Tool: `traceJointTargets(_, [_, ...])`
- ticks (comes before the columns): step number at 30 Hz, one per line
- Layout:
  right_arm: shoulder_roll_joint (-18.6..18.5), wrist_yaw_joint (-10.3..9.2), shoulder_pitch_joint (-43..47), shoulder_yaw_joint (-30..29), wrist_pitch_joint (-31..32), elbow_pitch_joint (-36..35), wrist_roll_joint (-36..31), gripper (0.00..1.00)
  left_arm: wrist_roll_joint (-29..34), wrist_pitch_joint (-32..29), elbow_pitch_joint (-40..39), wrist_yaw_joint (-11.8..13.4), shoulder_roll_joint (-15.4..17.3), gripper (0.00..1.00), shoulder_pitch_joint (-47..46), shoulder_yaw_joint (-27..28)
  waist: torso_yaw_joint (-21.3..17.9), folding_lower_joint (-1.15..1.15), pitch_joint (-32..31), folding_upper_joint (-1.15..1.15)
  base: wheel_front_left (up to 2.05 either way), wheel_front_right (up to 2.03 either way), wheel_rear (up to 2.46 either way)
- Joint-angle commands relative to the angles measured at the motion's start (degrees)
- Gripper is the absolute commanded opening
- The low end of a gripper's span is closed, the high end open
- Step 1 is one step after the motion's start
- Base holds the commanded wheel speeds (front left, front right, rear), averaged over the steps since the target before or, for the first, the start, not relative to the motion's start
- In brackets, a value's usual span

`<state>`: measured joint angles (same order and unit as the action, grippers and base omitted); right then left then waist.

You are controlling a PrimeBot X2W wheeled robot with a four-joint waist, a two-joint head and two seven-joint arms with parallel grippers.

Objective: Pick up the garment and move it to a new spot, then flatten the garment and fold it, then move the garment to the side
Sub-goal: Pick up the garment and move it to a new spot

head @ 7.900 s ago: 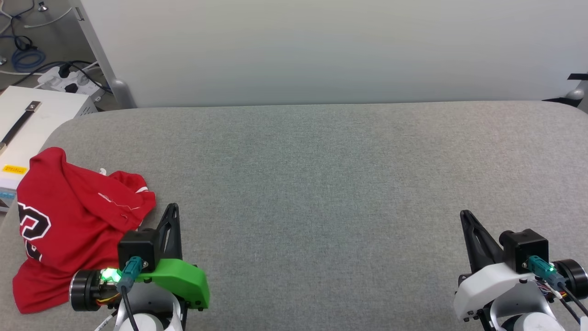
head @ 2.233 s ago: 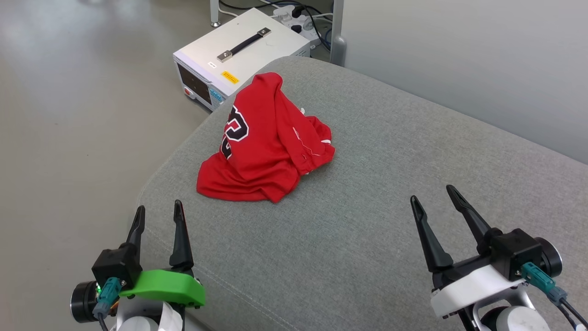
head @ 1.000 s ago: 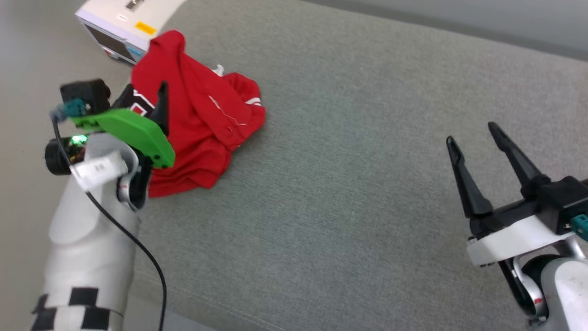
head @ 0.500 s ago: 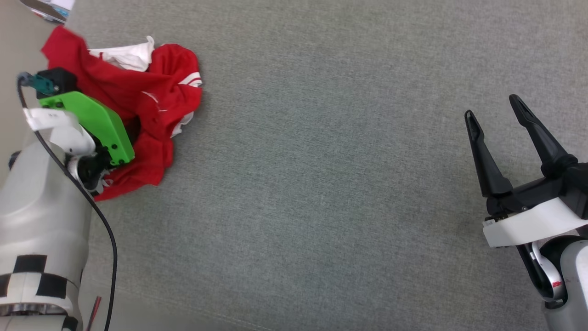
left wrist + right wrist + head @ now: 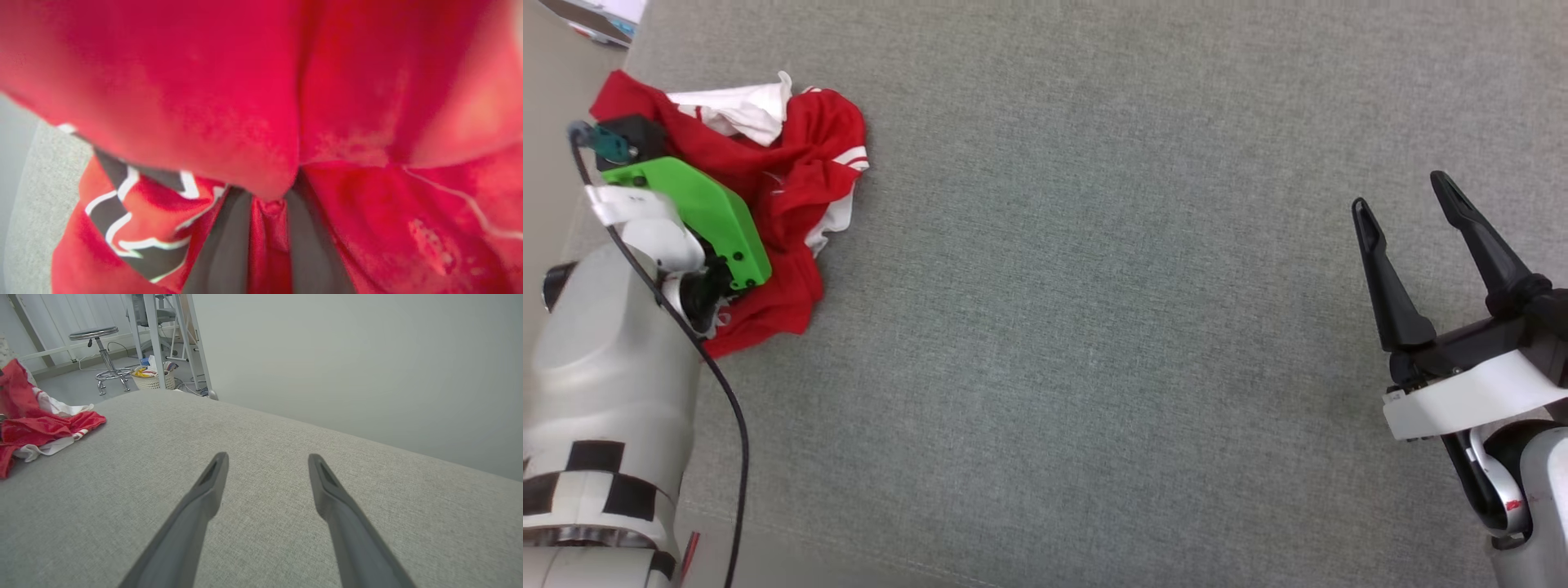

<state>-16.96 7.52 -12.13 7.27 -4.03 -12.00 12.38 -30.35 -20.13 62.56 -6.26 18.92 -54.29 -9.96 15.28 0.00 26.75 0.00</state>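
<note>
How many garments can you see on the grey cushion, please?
1: a red shirt crumpled at the cushion's left edge, pinched by the left tool. Its folds could hide something small.

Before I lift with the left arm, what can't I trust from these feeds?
Left claw tips: head view, hidden under its green cover; left wrist view, buried in the garment, whose folds are blurred.
How many layers are pinched: left wrist view, too close.
Lettering: left wrist view, a fragment, rest folded under.
White box: head view, cut by top-left edge.
</note>
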Motion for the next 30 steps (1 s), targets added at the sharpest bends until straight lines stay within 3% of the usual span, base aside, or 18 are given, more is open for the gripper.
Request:
traceJointTargets(1, [0.25,-0.03,0.37,-0.05,-0.11,0.37,0.24,1.0,0.77,0.75,1.31,0.35,-1.55,0.0,2.63,-0.99,0.81,0.0,-2.41,0.0,0.0,0.0,0.0])
traceJointTargets(17, [6.82,-0.03,4.52,-2.08,-2.3,4.5,-0.41,1.0,6.88,26.7,-6.39,4.13,0.34,0.0,1.68,-4.19,-0.16,0.0,-14.89,0.0,0.0,0.0,0.0])
traceJointTargets(23, [8.98,-0.03,6.23,-3.48,-2.79,5.68,-1.13,1.0,8.08,31.27,-11.1,4.1,-0.95,0.0,3.01,-5.9,-2.86,0.0,-18.34,0.0,0.0,0.0,0.0])
traceJointTargets(30, [10.36,-0.03,7.82,-4.19,-3.06,6.39,-1.61,1.0,8.71,31.42,-18.5,1.99,-2.33,0.0,6.68,-9.12,-8.43,0.0,-20.53,0.0,0.0,0.0,0.0])
